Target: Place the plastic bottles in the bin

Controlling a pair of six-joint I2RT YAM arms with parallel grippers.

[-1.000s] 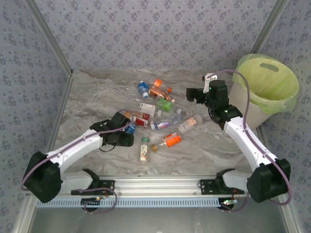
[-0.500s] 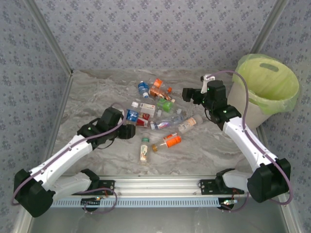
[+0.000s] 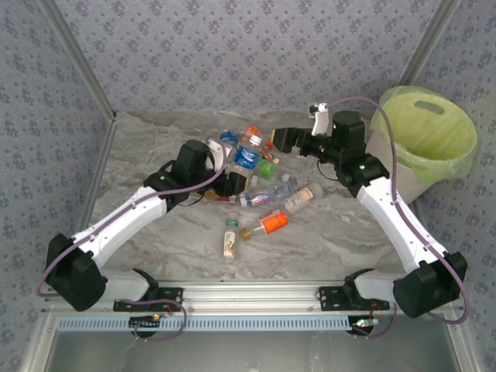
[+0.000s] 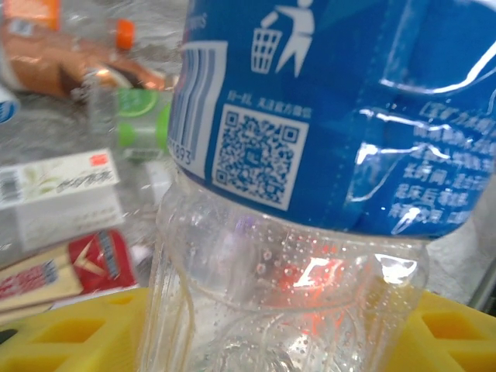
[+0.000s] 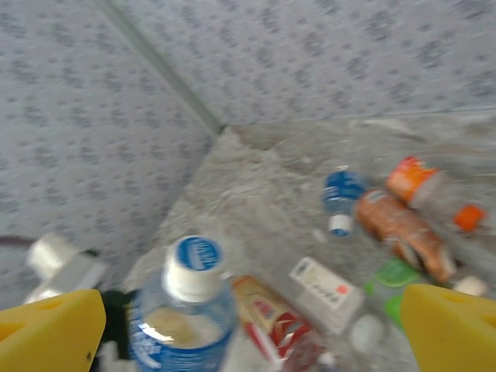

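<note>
Jaws of the left gripper [image 4: 267, 335] clamp the blue-labelled bottle [image 3: 248, 156], cap up, above the other bottles [image 3: 271, 198] at far-centre of the table [image 3: 147, 147]; right gripper [image 5: 249, 325], jaws wide apart, sits between it and the far-right bin [image 3: 397, 180].

The top camera looks down from high at the near edge over the whole surface [image 3: 333, 232], the left wrist camera sits tight against a blue-labelled bottle [image 4: 325, 116], and the right wrist camera faces that bottle [image 5: 190, 310] from farther off.

plastic bottles [image 3: 273, 223]: scattered, centre (blue-labelled bottle [image 3: 248, 156] upright) | bin [image 3: 459, 169]: green-lined, far right
</note>
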